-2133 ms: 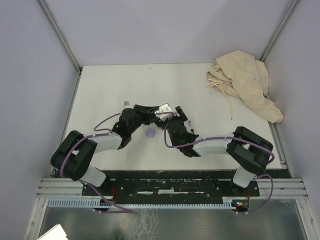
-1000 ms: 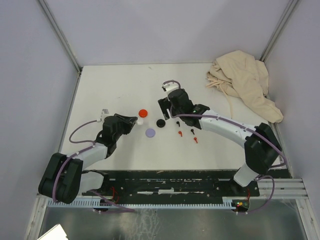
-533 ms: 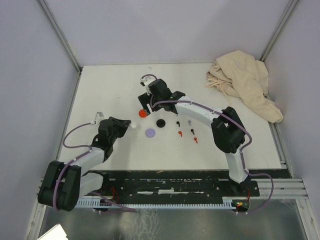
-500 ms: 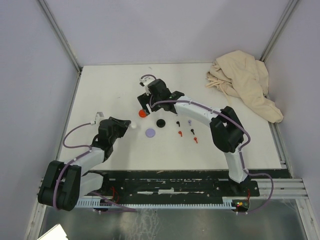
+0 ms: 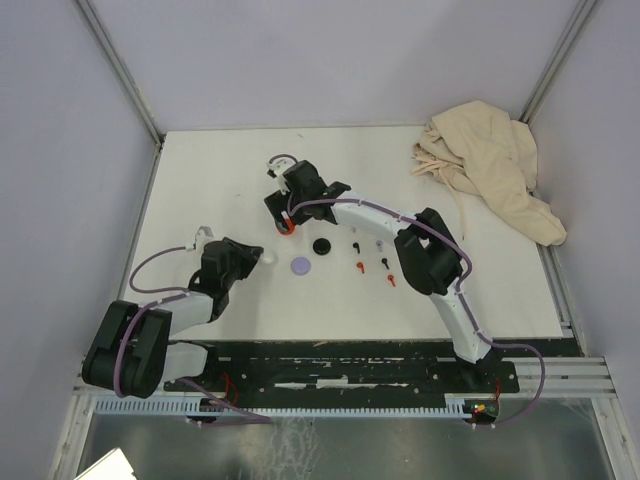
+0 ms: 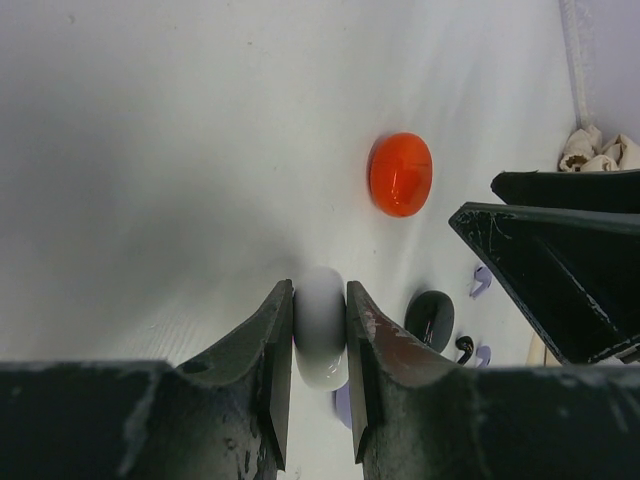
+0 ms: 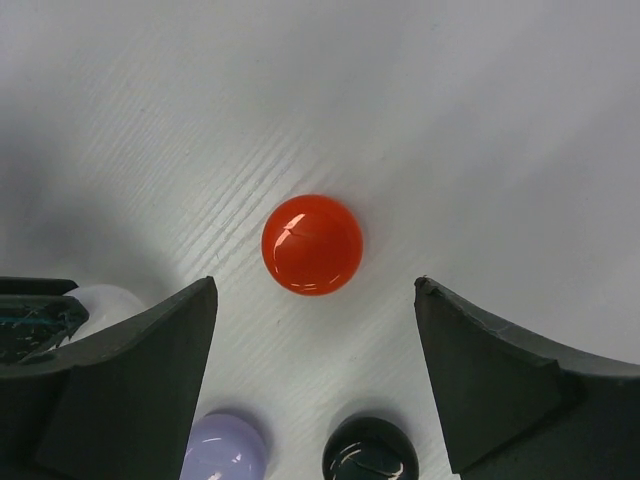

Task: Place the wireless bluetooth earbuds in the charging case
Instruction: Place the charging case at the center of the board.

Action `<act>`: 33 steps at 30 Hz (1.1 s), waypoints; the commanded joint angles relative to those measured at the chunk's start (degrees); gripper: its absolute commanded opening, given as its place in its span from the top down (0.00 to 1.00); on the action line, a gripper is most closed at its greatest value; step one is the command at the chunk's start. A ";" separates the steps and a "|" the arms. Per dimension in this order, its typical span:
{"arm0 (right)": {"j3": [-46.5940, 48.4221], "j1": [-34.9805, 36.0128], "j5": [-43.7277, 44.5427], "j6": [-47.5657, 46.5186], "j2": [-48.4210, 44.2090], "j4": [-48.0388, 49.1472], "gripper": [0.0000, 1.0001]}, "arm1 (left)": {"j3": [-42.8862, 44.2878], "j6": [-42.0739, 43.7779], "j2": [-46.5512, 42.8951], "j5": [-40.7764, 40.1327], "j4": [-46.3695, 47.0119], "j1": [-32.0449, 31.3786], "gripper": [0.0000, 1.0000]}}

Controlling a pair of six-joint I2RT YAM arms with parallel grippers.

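My left gripper [image 6: 320, 290] is shut on a white round case [image 6: 320, 325], held on edge at the table; it also shows in the top view [image 5: 265, 257]. My right gripper [image 7: 314, 300] is open above a red round case [image 7: 312, 244], which lies flat between and just ahead of its fingers. A black case [image 7: 370, 450] and a lavender case [image 7: 225, 448] lie nearer. Tiny red [image 5: 360, 267], black [image 5: 356, 245] and lavender [image 5: 379, 243] earbuds lie loose to the right of the cases. I see no white earbuds.
A crumpled beige cloth [image 5: 490, 165] lies at the back right corner. The white table [image 5: 220, 180] is walled on three sides. The two grippers are close together near the left middle.
My right gripper has swung left and back from the earbuds to above the red case. My left gripper has drawn the white case a little left and nearer.
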 commanded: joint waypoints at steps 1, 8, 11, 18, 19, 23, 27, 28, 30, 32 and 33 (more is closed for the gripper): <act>5.21 0.56 -0.38 -0.88 2.41 0.19 0.12 | 0.06 3.31 1.98 0.88 6.34 0.44 0.97; 7.87 0.67 0.33 -0.93 5.48 -0.74 0.13 | 0.14 3.48 5.65 2.24 9.41 0.43 0.97; 8.20 0.74 0.40 -0.89 6.13 -0.87 0.13 | 0.23 3.59 6.01 2.51 9.55 0.43 0.97; 8.61 0.90 0.65 -0.84 7.24 -1.18 0.13 | 1.02 5.12 4.88 2.69 6.62 0.43 0.89; 8.71 0.95 0.66 -0.78 7.40 -1.28 0.13 | 1.03 5.33 4.68 2.61 6.17 0.42 0.88; 9.14 1.05 0.83 -0.78 8.26 -1.56 0.13 | 1.10 5.96 4.00 2.08 4.46 0.43 0.81; 9.39 1.13 1.22 -0.75 8.61 -1.75 0.13 | 1.18 6.36 3.95 2.07 3.60 0.38 0.74; 9.33 1.09 1.27 -0.79 8.67 -1.79 0.13 | 1.28 6.41 3.99 2.12 3.43 0.36 0.72; 9.45 1.09 1.36 -0.80 8.83 -1.96 0.14 | 1.38 6.56 3.86 2.14 2.87 0.37 0.68; 9.56 1.09 1.48 -0.83 8.88 -2.08 0.14 | 1.40 6.79 3.63 2.10 2.30 0.42 0.64; 9.63 1.09 1.52 -0.81 8.95 -2.16 0.14 | 1.38 6.89 3.44 2.02 2.03 0.43 0.62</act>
